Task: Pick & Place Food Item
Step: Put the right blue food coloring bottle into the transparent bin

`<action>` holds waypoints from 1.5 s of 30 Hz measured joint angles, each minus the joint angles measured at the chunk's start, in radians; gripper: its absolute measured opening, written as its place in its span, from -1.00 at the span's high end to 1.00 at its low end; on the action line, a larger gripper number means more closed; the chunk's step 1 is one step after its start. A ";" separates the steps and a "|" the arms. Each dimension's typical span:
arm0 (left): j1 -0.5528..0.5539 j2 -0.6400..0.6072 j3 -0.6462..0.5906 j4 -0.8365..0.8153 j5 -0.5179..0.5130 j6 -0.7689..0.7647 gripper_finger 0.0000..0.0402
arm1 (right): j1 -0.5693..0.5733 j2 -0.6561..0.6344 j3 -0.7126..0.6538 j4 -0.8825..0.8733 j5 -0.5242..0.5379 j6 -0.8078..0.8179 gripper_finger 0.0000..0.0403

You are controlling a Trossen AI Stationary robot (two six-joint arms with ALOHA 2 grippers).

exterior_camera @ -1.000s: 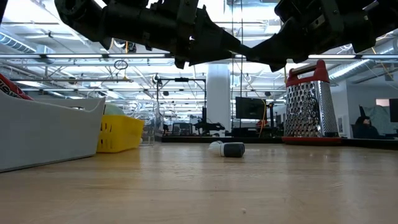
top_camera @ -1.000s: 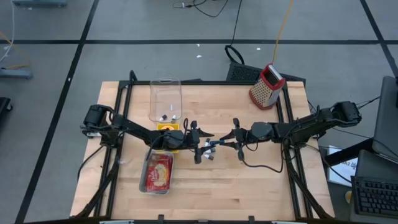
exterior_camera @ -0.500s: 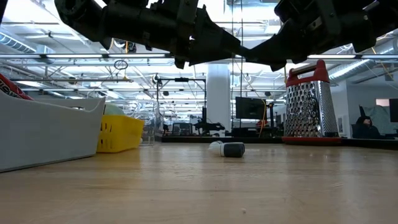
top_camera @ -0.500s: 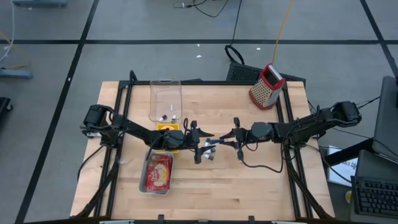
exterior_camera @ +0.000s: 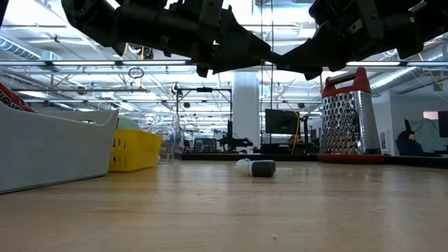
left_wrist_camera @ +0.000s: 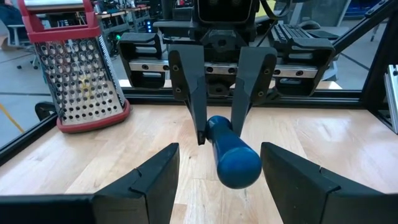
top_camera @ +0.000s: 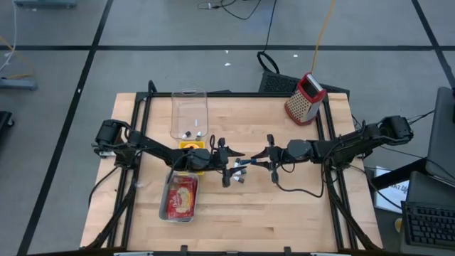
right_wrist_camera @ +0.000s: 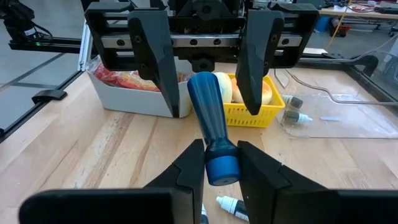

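Note:
A blue bottle-shaped item (right_wrist_camera: 208,109) hangs level above the middle of the table, between my two grippers, which face each other. My right gripper (right_wrist_camera: 221,150) is shut on its narrow capped end. Its wide rounded end (left_wrist_camera: 237,163) reaches in between the fingers of my open left gripper (left_wrist_camera: 219,152). Those fingers stand on either side of the rounded end, with a gap to it. In the high view the left gripper (top_camera: 229,167) comes from the table's left and the right gripper (top_camera: 269,155) from its right. My right gripper pinches the item's narrow capped end (right_wrist_camera: 221,168) between its two fingers. The fingers come level from the table's right side and lie along the item. The item sticks out level toward the left gripper, lifted clear of the table.
A yellow basket (top_camera: 193,151) holding pale round food sits under the left arm. A grey tray (top_camera: 169,206) with a red packet lies nearer the front. Beyond are a clear container (top_camera: 188,112) and a metal grater (top_camera: 306,98). Small bottles (exterior_camera: 255,168) lie on the wood below the grippers.

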 joint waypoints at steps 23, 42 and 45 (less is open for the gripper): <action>0.000 0.000 0.000 0.000 0.004 0.001 0.25 | 0.000 0.032 0.000 0.009 0.001 0.000 0.67; 0.000 0.000 0.000 0.000 0.001 -0.004 0.30 | 0.000 0.051 0.000 0.058 0.048 -0.017 0.68; 0.000 0.000 0.000 -0.001 0.003 -0.004 0.22 | 0.000 0.051 0.000 0.061 0.048 -0.018 0.68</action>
